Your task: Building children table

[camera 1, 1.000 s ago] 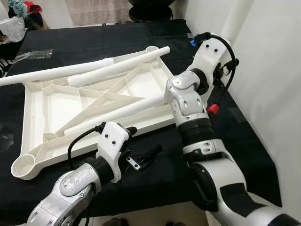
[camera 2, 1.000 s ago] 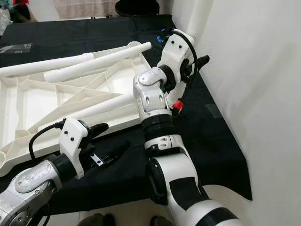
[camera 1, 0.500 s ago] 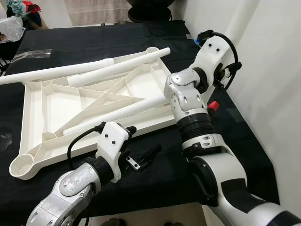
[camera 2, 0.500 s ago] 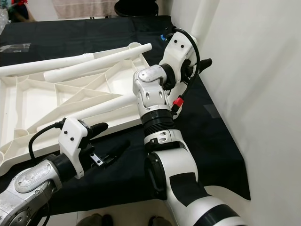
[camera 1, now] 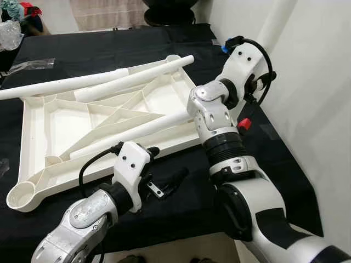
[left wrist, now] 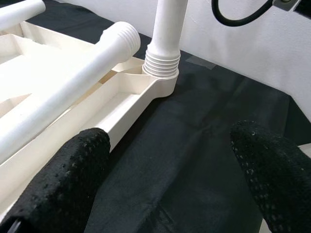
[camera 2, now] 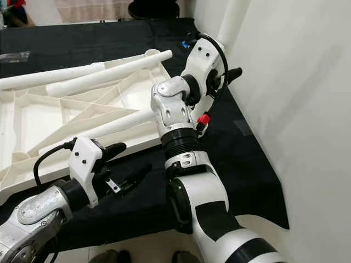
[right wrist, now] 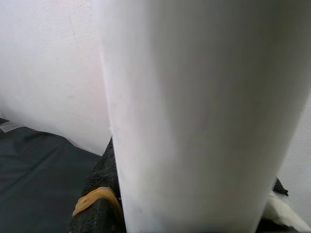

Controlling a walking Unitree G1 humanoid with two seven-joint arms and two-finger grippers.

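The white plastic table top (camera 1: 60, 123) lies upside down on the black cloth, ribs facing up. Three loose white legs rest across it: a long one (camera 1: 55, 86), one beside it (camera 1: 131, 81) and one nearer me (camera 1: 126, 131). Another leg (camera 1: 277, 22) stands upright by the wall, its threaded end (left wrist: 163, 60) sitting in the corner socket (left wrist: 163, 85). My right gripper (camera 1: 267, 76) is shut on this upright leg (right wrist: 189, 121), up high. My left gripper (camera 1: 167, 164) hovers open over the cloth just in front of the table top's near edge, its fingers (left wrist: 63, 184) wide apart.
A white wall (camera 1: 318, 82) runs close along the right side of the cloth-covered surface (camera 1: 109, 44). Clear plastic wrapping (camera 1: 38, 63) lies at the far left. Bare black cloth (camera 1: 186, 203) stretches between the table top and the front edge.
My right wrist has shifted slightly around the upright leg while keeping hold of it. The left arm stays where it was. The view has drifted a little.
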